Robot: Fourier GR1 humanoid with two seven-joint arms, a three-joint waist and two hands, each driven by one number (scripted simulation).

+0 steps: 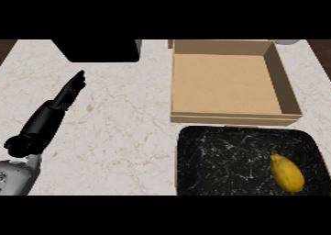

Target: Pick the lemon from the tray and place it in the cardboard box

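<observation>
A yellow lemon (287, 172) lies near the right side of the black marbled tray (228, 156), at the lower right of the head view. Just behind the tray stands the open cardboard box (225, 80), with nothing inside it. My left hand (51, 114) stretches over the counter at the left, fingers straight and pointing away from me, far from the tray and holding nothing. My right hand does not show.
A black object (100, 49) stands at the back of the counter, left of the box. A grey round thing (287, 41) peeks in at the back right corner. Pale marble counter (120, 137) lies between my left hand and the tray.
</observation>
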